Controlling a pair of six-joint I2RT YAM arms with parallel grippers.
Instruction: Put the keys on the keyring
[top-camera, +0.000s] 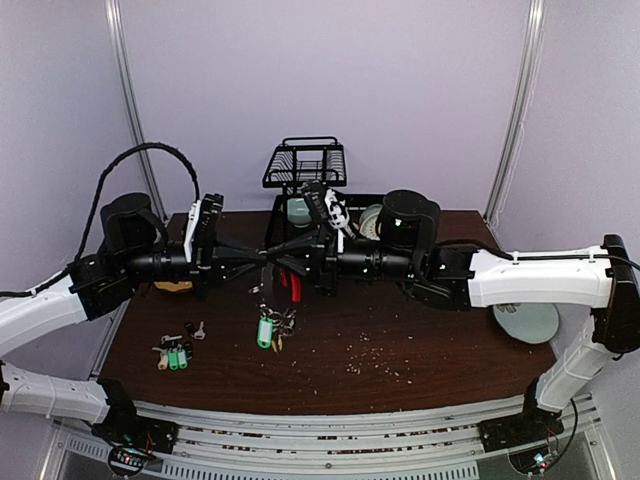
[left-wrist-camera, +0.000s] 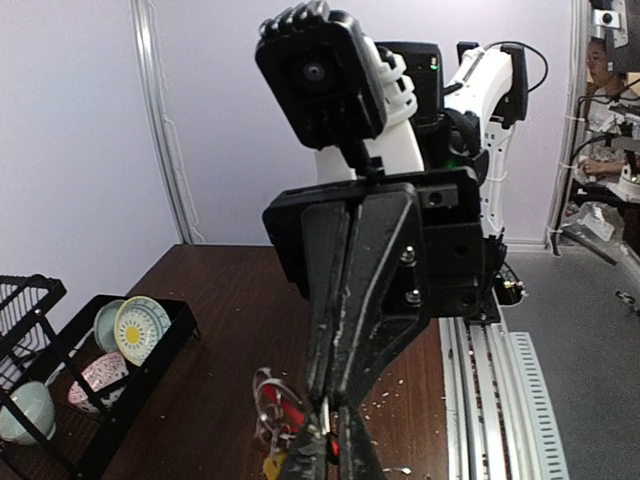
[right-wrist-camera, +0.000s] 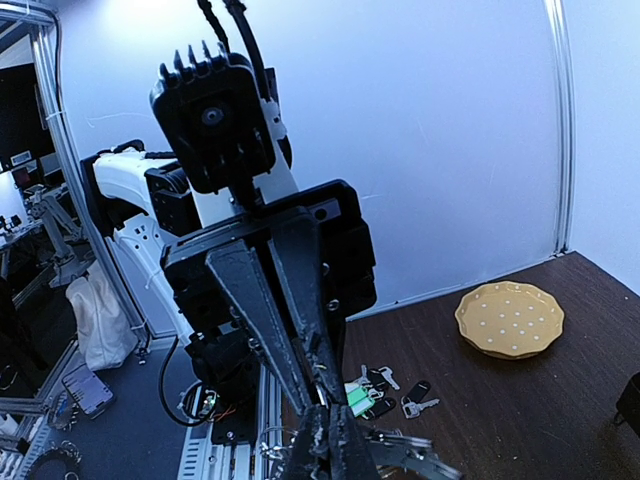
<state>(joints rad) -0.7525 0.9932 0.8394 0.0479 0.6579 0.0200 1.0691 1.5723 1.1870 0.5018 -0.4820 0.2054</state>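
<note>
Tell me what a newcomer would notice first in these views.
The two arms meet tip to tip above the middle of the table, left gripper and right gripper both shut, with the keyring and its red arc right at their tips. Keys with a green tag hang from the keyring, and a second bunch sits near the front left.
</note>
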